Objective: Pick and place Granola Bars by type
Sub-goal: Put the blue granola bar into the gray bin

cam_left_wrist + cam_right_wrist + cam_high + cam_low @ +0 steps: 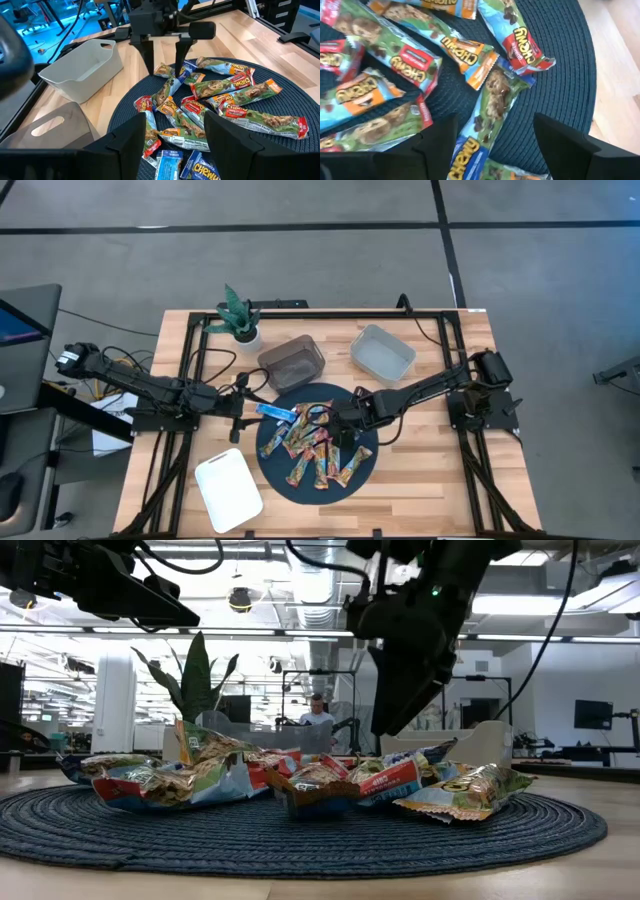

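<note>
Right gripper (343, 436) over the dark round mat (365, 470), fingers spread wide, holding nothing — Granola Bars (312, 446) heaped right beneath it. Left gripper (237, 423) at the mat's edge, half open, blue-wrapped bar (276, 412) just beside it.

On the wooden worktop (430, 480) a round dark mat (362, 470) lies near the front edge. A white lid (228, 492) lies at the front left. A grey bin (292, 362), a white bin (382, 352) and a plant (240, 315) stand toward the back edge.
</note>
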